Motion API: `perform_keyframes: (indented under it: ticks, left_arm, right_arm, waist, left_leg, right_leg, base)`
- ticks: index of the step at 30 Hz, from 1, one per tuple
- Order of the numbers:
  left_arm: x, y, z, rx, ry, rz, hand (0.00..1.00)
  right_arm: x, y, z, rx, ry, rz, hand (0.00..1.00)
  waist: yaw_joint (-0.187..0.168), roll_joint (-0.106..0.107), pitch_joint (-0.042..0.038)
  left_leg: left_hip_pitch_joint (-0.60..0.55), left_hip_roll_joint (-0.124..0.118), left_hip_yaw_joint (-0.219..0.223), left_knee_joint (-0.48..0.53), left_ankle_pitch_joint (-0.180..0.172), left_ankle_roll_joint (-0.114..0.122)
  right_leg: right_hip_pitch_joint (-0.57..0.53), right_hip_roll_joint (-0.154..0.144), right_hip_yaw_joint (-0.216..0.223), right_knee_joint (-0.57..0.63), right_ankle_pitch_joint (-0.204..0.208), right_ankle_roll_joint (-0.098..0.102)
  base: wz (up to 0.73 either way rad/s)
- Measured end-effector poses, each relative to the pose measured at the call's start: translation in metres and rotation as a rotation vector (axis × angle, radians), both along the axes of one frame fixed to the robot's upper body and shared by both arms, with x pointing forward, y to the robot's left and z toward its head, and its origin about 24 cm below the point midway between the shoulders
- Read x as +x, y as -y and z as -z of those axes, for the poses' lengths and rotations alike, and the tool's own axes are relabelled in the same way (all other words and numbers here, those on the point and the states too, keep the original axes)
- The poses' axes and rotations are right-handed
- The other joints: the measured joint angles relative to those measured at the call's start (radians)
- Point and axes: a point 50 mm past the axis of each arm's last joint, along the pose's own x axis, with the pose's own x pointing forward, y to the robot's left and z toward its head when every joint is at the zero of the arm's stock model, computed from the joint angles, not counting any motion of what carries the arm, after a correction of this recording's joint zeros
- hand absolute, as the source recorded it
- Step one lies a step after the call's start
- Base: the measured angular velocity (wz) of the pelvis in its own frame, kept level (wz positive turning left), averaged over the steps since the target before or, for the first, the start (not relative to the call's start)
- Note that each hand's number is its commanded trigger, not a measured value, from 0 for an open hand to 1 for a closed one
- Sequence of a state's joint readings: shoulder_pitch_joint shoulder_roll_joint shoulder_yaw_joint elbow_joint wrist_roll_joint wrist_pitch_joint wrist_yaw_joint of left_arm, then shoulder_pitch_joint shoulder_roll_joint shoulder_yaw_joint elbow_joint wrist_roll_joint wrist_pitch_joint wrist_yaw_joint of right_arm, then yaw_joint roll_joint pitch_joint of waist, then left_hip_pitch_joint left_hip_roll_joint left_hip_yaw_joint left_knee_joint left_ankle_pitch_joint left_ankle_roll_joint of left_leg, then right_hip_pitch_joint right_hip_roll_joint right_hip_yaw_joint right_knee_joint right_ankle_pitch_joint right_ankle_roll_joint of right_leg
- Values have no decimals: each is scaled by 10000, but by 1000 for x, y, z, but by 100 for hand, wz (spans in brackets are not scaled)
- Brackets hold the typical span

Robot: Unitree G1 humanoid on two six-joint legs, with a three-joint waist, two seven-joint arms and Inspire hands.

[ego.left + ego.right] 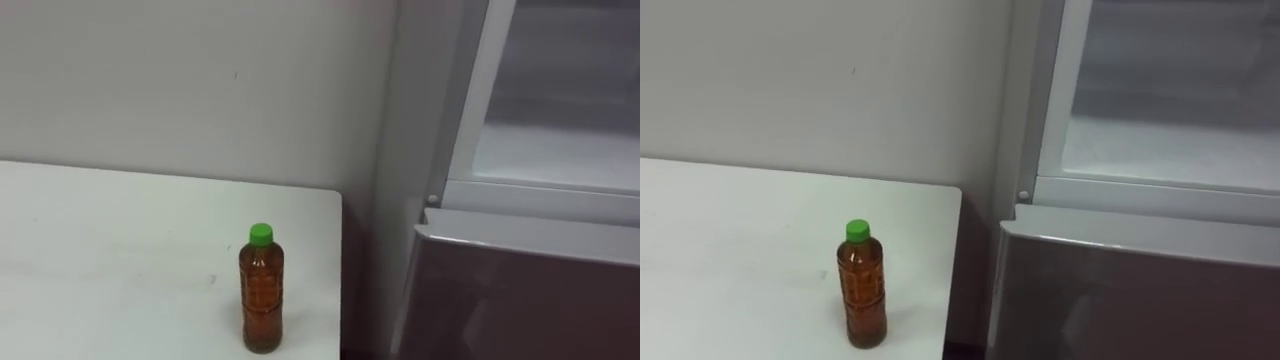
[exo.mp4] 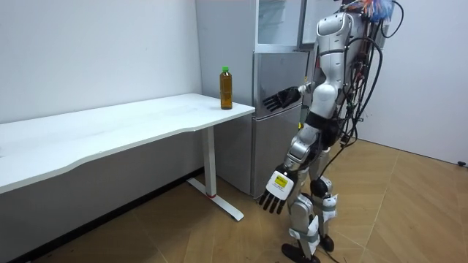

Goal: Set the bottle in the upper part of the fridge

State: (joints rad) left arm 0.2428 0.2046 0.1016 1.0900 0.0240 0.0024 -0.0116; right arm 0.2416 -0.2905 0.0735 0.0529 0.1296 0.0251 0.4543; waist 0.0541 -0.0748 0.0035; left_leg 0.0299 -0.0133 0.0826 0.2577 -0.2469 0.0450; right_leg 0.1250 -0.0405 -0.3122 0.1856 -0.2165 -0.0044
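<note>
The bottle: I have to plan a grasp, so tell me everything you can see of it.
The bottle is clear plastic, as it looks, with a ribbed body, filled nearly to the neck with brown liquid and closed by a green cap. It stands upright on the white table, near the corner next to the fridge, with nothing else touching it.

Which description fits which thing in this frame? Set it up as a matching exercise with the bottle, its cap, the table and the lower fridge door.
Things:
1. bottle
2. cap
3. table
4. lower fridge door

Descriptions:
A. green
B. white top
C. shut, to the right of the table
D. upright near the table's right edge, brown contents

Pairs: 1-D, 2-A, 3-B, 4-C
</note>
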Motion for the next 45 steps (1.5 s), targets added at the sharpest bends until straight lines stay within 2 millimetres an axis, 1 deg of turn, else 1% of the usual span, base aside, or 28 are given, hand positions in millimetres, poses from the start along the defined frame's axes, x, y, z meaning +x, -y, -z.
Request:
perform_keyframes:
  ticks: [3,7,9,16,19,24,27,37,41,43,45]
  left_arm:
    - [-1,3,1,-1,-329,490,0]
    - [-3,3,2,-3,-536,475,0]
    - [-2,3,2,35,-571,662,0]
    - [1,3,1,17,-526,716,0]
    - [3,3,1,18,-452,745,0]
    - [4,4,1,117,-523,1106,0]
    - [1,5,2,186,-635,1259,0]
    - [-2,4,2,427,-710,1252,0]
    - [0,5,2,486,-684,1364,0]
    - [1,6,2,489,-682,1393,0]
    - [1,6,2,497,-698,1449,0]
  right_arm:
    - [6,-7,-10,210,265,-695,0]
    - [12,-12,-18,353,460,-1184,0]
    - [15,-14,-22,563,613,-1294,0]
    - [25,-20,-36,742,1300,-1452,0]
    - [28,-21,-40,722,1492,-1496,0]
    - [39,-22,-50,638,1994,-1227,0]
    - [40,-22,-53,695,2172,-1018,0]
    - [44,-24,-58,1511,2454,-89,0]
    - [52,-32,-64,1881,2788,237,0]
    - [57,-35,-70,1922,3033,233,0]
    - [62,-36,-75,1937,3312,340,0]
  waist:
    - [96,-3,-3]
    - [161,-9,-8]
    - [331,-16,-9]
    - [391,-11,-9]
    - [381,32,-13]
    - [376,136,-14]
    - [383,175,-14]
    - [414,174,-15]
    - [595,170,-14]
    - [621,162,-11]
    - [636,140,-8]
  left_leg:
    - [3,-1,-7,20,2,6]
    - [5,0,-27,43,14,19]
    - [47,6,-20,44,14,20]
    - [150,6,-27,43,14,22]
    - [144,6,-40,75,14,23]
    - [141,6,-50,105,14,23]
    - [126,5,-56,108,14,24]
    - [117,-5,-148,115,21,29]
    - [94,-5,-194,123,23,26]
    - [53,-23,-270,155,23,27]
    - [-12,-47,-364,179,36,43]
  right_leg:
    - [9,-1,32,20,16,-8]
    - [27,1,42,40,25,-19]
    - [58,19,91,40,41,-27]
    - [174,58,111,35,55,-21]
    - [182,65,103,46,57,-21]
    - [197,55,83,51,62,-27]
    - [191,47,71,47,71,-27]
    - [224,45,-143,46,75,-22]
    - [222,-14,-216,47,75,-22]
    - [224,-20,-250,45,75,-21]
    - [224,-40,-418,35,75,-20]
  base:
    - [0]
    - [0]
    - [-4]
    - [0]
    - [0]
    - [0]
    - [0]
    - [2]
    - [2]
    - [11]
    - [16]
